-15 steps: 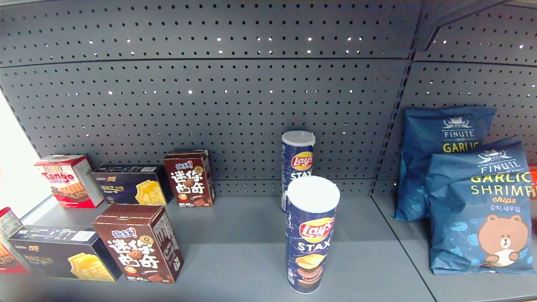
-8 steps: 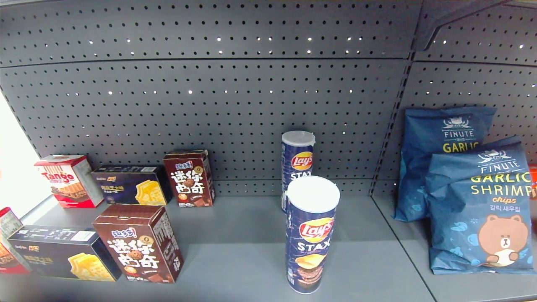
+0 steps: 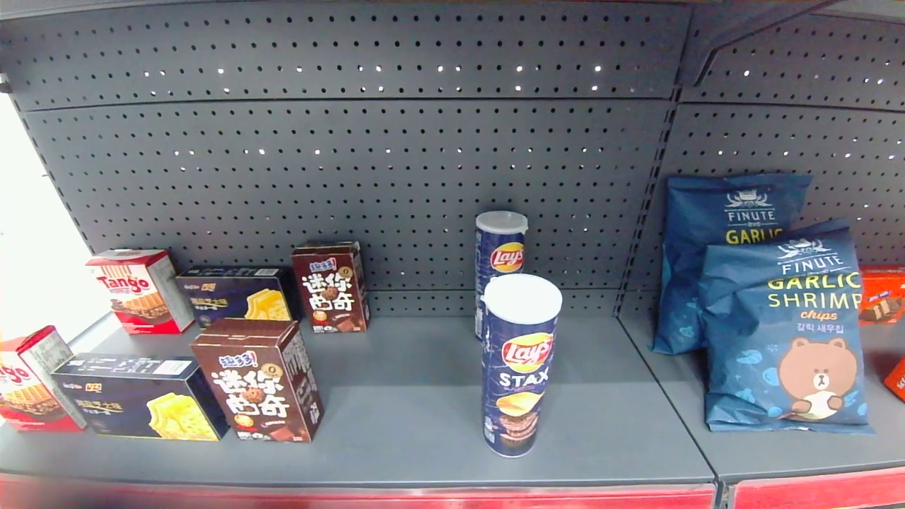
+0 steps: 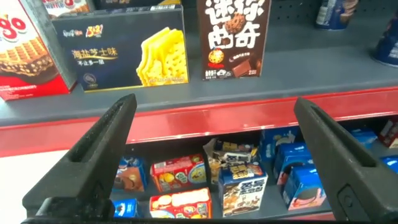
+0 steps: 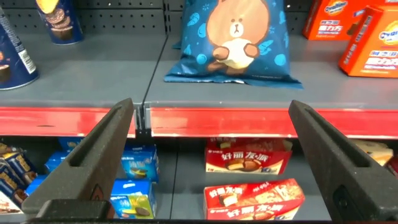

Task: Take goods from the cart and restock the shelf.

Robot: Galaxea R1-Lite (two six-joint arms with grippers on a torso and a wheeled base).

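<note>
Cans (image 3: 522,364) seem light, stiff, slick, best pinched mid-body; left gripper (image 4: 214,102) and right gripper (image 5: 211,104) both gape empty.

The grey shelf (image 3: 410,367) has a red front lip and a pegboard back (image 3: 353,177). At the left stand two rows of boxes. In the near row are a red wafer box (image 3: 32,378), a dark biscuit box (image 3: 138,396) and a brown cookie box (image 3: 260,382). The same three kinds (image 3: 138,290) (image 3: 237,295) (image 3: 332,286) stand against the back.

Right of centre, a blue chip can (image 3: 520,364) stands upright, with a second can (image 3: 499,254) just behind it. On the right panel two blue chip bags (image 3: 785,332) (image 3: 728,212) lean one behind the other. Orange boxes (image 3: 880,293) stand at the far right.
</note>
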